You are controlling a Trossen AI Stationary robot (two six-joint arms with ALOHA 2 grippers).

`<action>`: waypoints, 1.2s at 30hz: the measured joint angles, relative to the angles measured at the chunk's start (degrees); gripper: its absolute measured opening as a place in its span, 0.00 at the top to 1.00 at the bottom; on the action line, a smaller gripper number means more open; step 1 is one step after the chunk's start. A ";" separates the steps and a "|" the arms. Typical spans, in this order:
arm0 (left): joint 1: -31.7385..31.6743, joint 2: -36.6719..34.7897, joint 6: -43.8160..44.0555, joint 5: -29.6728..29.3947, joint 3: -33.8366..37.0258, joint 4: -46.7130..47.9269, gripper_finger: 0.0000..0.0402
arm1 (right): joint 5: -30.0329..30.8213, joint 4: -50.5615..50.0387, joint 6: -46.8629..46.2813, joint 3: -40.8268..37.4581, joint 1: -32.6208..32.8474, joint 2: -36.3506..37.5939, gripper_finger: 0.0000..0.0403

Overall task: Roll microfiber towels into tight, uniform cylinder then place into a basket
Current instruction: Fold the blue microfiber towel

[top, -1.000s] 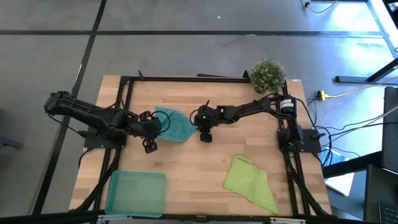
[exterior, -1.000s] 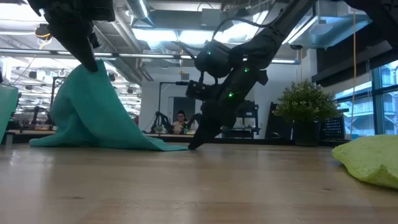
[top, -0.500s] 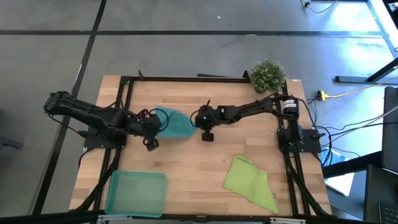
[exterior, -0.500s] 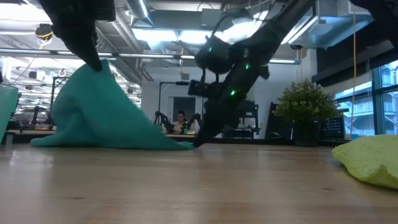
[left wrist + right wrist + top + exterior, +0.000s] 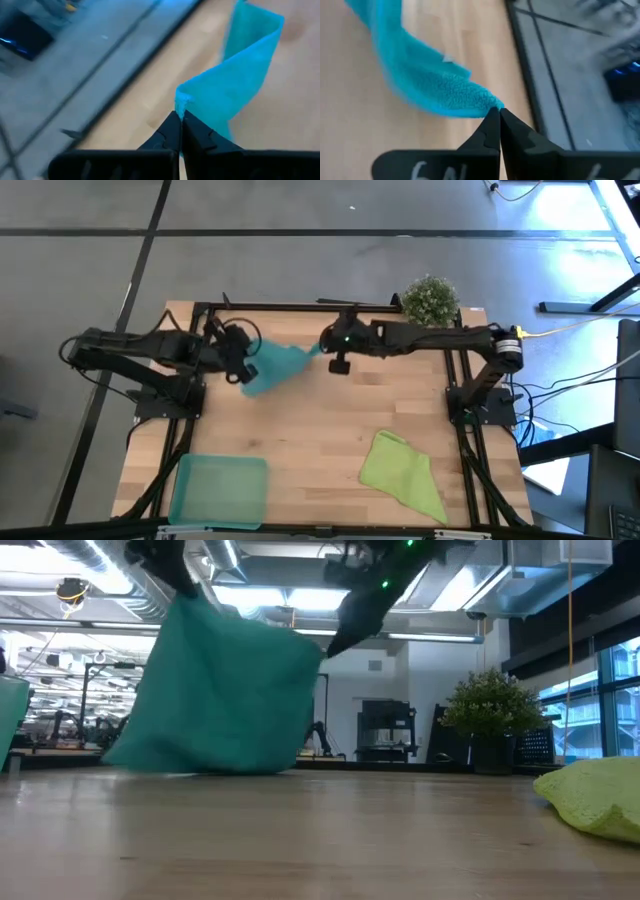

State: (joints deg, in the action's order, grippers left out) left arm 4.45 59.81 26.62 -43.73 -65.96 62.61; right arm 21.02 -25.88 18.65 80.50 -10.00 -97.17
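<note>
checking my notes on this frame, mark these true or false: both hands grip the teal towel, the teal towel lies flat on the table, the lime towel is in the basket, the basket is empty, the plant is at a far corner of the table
1. Both hands grip the teal towel. True: the left hand and the right hand are each shut on a corner of it.
2. The teal towel lies flat on the table. False: it hangs raised between the hands.
3. The lime towel is in the basket. False: it lies on the table, apart from the basket.
4. The basket is empty. True.
5. The plant is at a far corner of the table. True.
</note>
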 joint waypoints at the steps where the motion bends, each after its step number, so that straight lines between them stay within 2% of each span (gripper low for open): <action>1: -1.11 0.00 -1.71 -1.22 -0.77 -0.23 1.00 | 0.85 -0.89 -0.22 1.10 -0.23 0.73 1.00; 5: -6.25 0.03 -8.56 -4.64 -2.29 -2.57 1.00 | 3.22 -5.83 -3.06 4.96 -2.57 2.56 1.00; 8: -10.36 0.06 -16.06 -5.99 -2.35 -5.95 1.00 | 3.42 -6.01 -2.98 5.74 -5.01 2.45 1.00; 16: -19.48 0.59 -36.46 -6.26 -2.37 -21.09 1.00 | 3.47 2.32 -0.20 6.00 -11.89 2.84 1.00; 19: -21.03 0.59 -42.09 -4.54 -2.37 -22.95 1.00 | 3.78 3.09 0.10 6.07 -12.57 3.40 1.00; 26: -21.69 0.62 -37.55 7.15 2.16 -16.75 1.00 | 3.36 -6.26 -2.35 4.21 -9.59 3.53 1.00; 33: -17.45 0.61 -30.46 13.25 8.79 -14.25 1.00 | -1.45 -13.52 -9.49 -1.37 -5.07 3.54 1.00; 36: -15.02 0.61 -26.84 17.97 11.85 -14.29 1.00 | -2.48 -13.96 -11.92 -4.16 -3.17 3.44 1.00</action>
State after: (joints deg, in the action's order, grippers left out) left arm -10.56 60.42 -0.22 -25.76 -54.12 48.32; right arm 18.54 -39.85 6.72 76.34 -13.16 -93.73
